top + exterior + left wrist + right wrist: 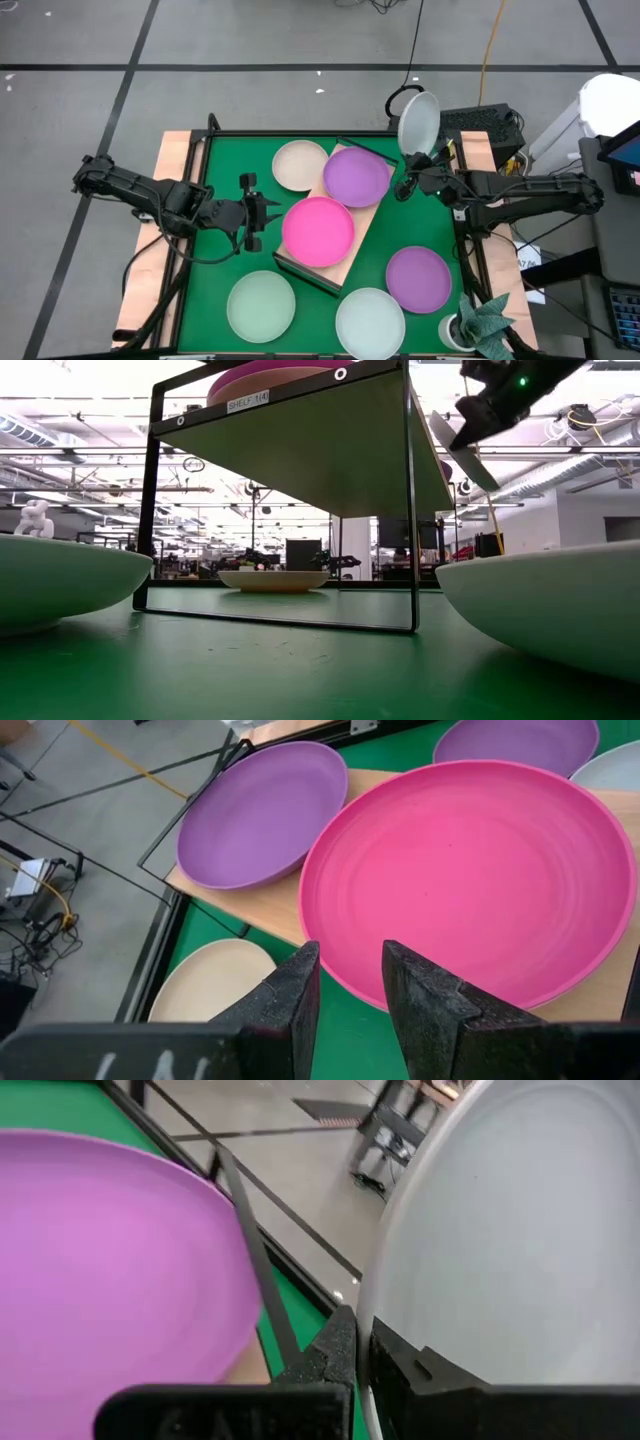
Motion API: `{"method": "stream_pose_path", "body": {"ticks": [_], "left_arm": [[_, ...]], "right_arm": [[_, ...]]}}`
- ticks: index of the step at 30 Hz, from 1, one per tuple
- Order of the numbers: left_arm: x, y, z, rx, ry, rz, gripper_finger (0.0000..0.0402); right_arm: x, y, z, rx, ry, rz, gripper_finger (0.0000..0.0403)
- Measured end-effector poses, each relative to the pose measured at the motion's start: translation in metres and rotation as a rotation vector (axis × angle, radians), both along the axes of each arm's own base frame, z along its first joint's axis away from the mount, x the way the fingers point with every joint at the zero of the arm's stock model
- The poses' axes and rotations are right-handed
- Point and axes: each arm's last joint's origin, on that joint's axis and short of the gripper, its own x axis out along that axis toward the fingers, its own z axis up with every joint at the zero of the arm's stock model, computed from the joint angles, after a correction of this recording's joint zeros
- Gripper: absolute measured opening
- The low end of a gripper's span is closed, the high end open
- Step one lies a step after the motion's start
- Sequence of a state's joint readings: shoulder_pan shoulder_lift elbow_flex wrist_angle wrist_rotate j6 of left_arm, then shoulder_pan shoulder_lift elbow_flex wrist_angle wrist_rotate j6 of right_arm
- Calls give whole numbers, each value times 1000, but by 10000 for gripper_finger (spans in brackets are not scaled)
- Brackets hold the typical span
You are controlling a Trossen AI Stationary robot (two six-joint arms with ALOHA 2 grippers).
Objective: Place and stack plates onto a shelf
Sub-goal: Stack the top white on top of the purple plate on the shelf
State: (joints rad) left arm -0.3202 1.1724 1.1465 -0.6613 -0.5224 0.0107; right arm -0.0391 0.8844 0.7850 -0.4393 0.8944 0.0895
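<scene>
Clamped in the right gripper, a tilted round whitish plastic plate hangs beside the wooden shelf's far end, ready for stacking on the purple plate; the left gripper, fingers slightly parted and empty, waits near the magenta plate.

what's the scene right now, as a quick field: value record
shelf: wooden board on a dark frame, standing on the green mat
on shelf: magenta plate and purple plate, side by side
on mat: cream plate, mint plate, second purple plate, whitish plate
right gripper: shut on the rim of a white plate, held tilted up beside the shelf's far end
left gripper: slightly open, empty, next to the magenta plate
</scene>
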Motion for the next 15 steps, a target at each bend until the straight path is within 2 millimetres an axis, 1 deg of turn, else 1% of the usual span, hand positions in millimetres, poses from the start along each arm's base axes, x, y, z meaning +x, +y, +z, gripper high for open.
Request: {"method": "stream_pose_path", "body": {"ticks": [4,7,15], "left_arm": [[0,0,0,-11,-3,8,118],[0,0,0,-16,-5,11,118],[0,0,0,-22,-7,15,118]], "right_arm": [[8,8,12,-32,3,42,0],[18,17,19,-42,12,96,0],[57,50,40,-78,59,270,0]]}}
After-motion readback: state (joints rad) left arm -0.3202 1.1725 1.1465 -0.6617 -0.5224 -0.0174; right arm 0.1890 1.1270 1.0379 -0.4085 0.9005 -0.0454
